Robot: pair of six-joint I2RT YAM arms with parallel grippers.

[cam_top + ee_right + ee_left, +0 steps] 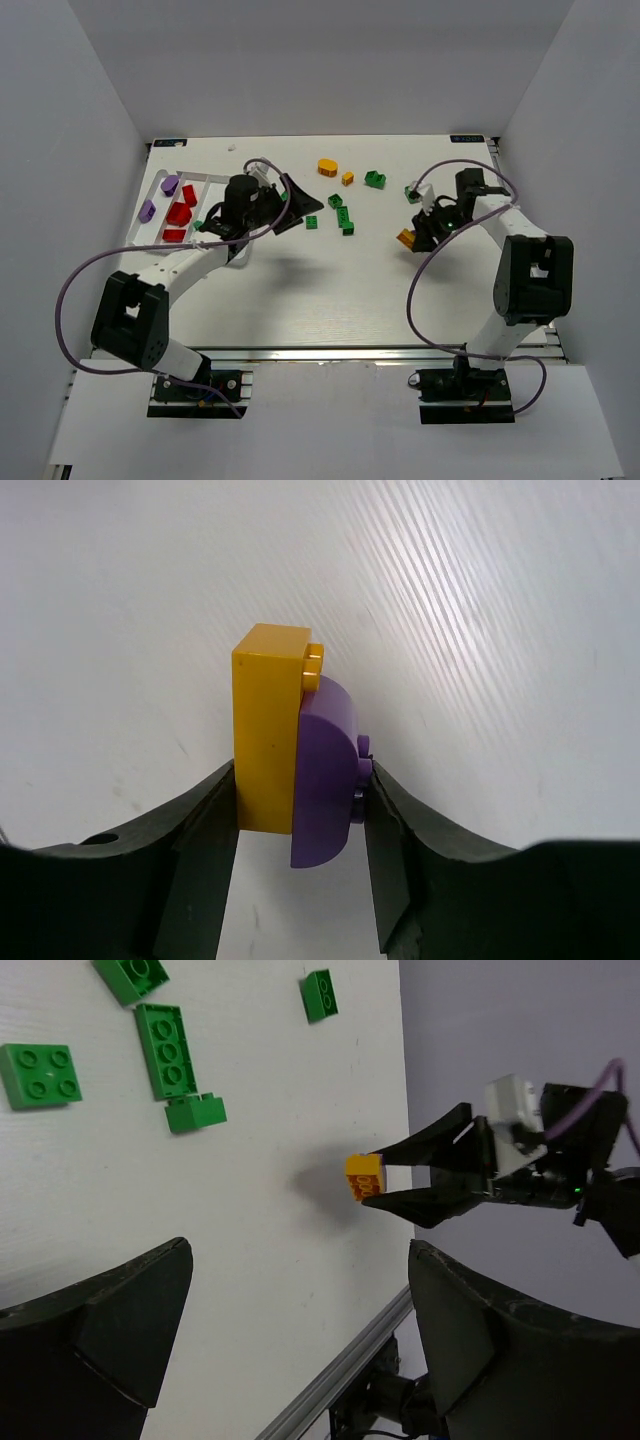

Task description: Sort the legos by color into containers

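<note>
Two joined legos (pixel 295 750), orange and purple, pinched in right gripper (pixel 300 800), far from tray (pixel 158 181); left gripper (pixel 300 1250) wide. Pickup step; I'd separate them next.

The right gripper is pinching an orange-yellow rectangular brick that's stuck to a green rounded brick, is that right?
Nearly. The right gripper is pinching an orange-yellow rectangular plastic brick stuck to a purple rounded plastic brick, not a green one. The right wrist view shows the colour plainly.
</note>
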